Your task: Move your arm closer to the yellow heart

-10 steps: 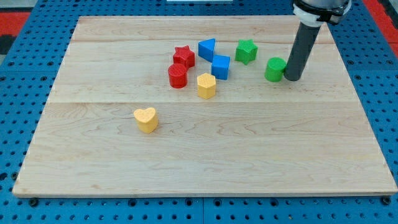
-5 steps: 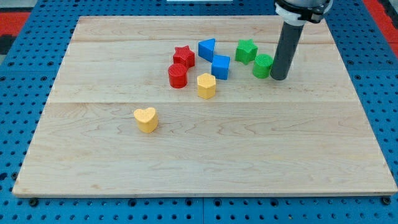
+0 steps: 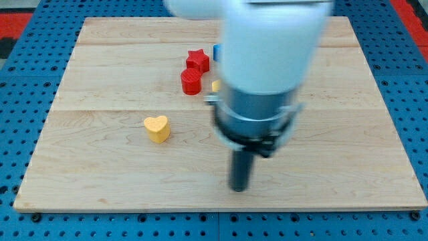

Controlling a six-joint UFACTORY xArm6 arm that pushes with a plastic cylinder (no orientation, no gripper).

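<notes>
The yellow heart [image 3: 157, 128] lies on the wooden board at the view's lower left of centre. My tip [image 3: 239, 188] is sweeping across the board near the view's bottom, well to the right of the heart and a little below it, not touching it. The arm's large body [image 3: 264, 60] fills the view's upper middle and hides most of the other blocks.
A red star [image 3: 197, 59] and a red cylinder [image 3: 190, 82] stand above and to the right of the heart. Slivers of a blue block [image 3: 216, 50] and a yellow block [image 3: 215, 85] show at the arm's left edge. The green blocks are hidden.
My tip has swept from the view's upper right, beside the green cylinder, down and left to the board's lower middle. The arm now covers the blue, green and yellow blocks.
</notes>
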